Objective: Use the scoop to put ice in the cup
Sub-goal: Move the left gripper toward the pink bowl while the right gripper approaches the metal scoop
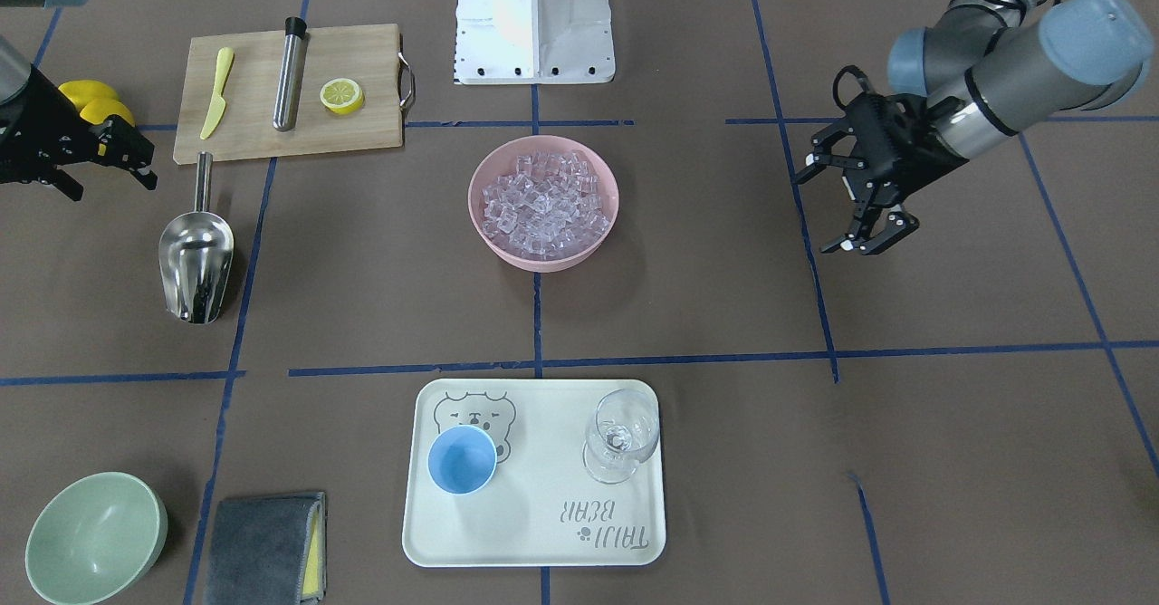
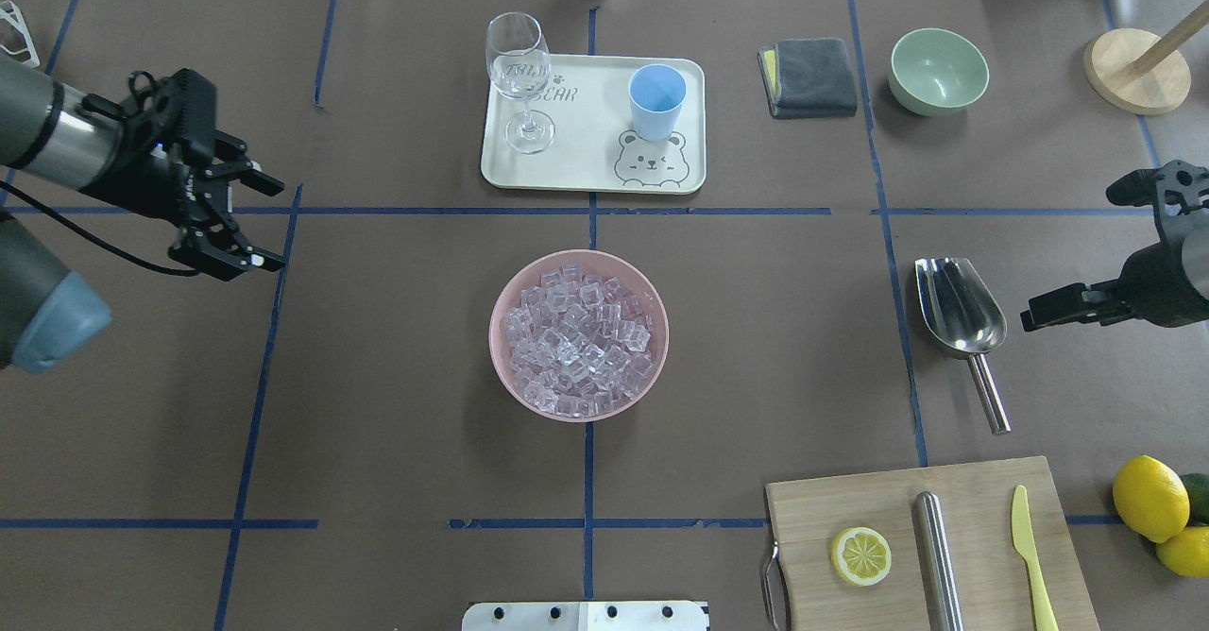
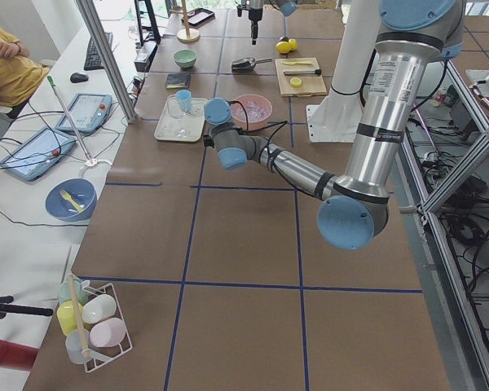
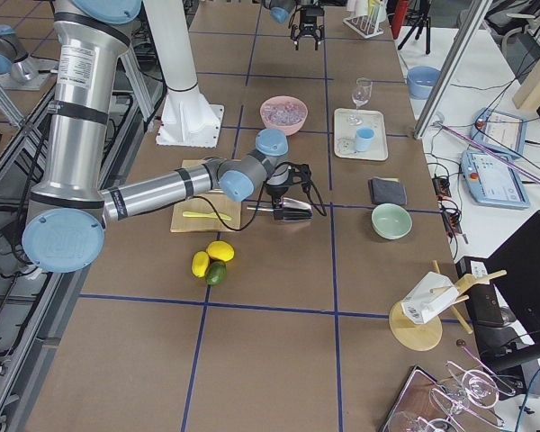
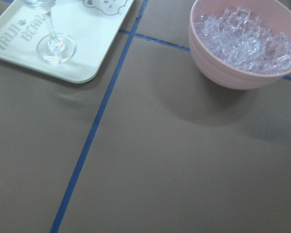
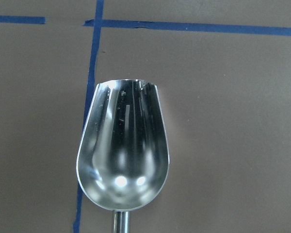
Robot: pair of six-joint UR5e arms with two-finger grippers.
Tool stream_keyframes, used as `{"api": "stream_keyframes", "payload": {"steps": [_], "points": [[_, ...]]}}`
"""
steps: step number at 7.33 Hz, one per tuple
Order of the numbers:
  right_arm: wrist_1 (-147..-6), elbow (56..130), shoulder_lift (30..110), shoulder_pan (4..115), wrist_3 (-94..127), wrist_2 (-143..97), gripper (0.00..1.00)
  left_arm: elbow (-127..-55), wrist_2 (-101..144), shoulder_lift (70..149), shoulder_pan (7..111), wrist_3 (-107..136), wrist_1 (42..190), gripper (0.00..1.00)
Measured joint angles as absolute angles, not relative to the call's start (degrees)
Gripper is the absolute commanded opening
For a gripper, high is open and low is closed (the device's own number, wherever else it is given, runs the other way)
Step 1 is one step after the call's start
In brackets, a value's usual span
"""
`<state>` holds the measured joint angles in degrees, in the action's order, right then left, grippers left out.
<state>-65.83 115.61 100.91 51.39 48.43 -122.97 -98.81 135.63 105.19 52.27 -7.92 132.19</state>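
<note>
The steel scoop (image 1: 195, 261) lies on the table with its handle toward the cutting board; it also shows in the overhead view (image 2: 959, 305) and fills the right wrist view (image 6: 123, 155). My right gripper (image 1: 113, 187) is open and empty, above the table beside the scoop's handle. The ice (image 1: 543, 202) is heaped in a pink bowl (image 1: 543, 265) at the table's middle. The light-blue cup (image 1: 462, 460) stands upright and empty on a cream tray (image 1: 543, 532). My left gripper (image 1: 819, 211) is open and empty, well off to the bowl's side (image 2: 269, 222).
A clear stemmed glass (image 1: 620, 437) stands on the tray beside the cup. A wooden cutting board (image 1: 253, 134) holds a steel cylinder (image 1: 290, 75), a lemon half (image 1: 341, 95) and a yellow knife (image 1: 217, 93). A pale green bowl (image 1: 95, 537) and grey cloth (image 1: 263, 549) lie beyond the scoop.
</note>
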Motion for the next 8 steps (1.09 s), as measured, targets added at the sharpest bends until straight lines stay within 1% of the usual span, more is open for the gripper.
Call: {"api": "stream_keyframes", "payload": {"steps": [2, 4, 6, 8], "points": [[-64.47, 116.83, 101.04, 45.29, 55.03, -118.50, 0.99, -98.47, 129.67, 107.73, 48.49, -7.76, 132.44, 1.00], [-62.73, 116.98, 101.07, 40.43, 58.50, -114.34, 0.99, -97.76, 128.43, 108.75, 47.36, -7.74, 132.41, 1.00], [-62.42, 116.31, 100.97, 37.31, 59.27, -111.08, 0.96, -96.69, 128.20, 109.97, 46.20, -8.15, 132.33, 1.00], [-62.08, 115.45, 100.81, 34.87, 62.26, -107.89, 0.96, -95.73, 128.19, 110.90, 45.29, -8.46, 132.39, 1.00]]}}
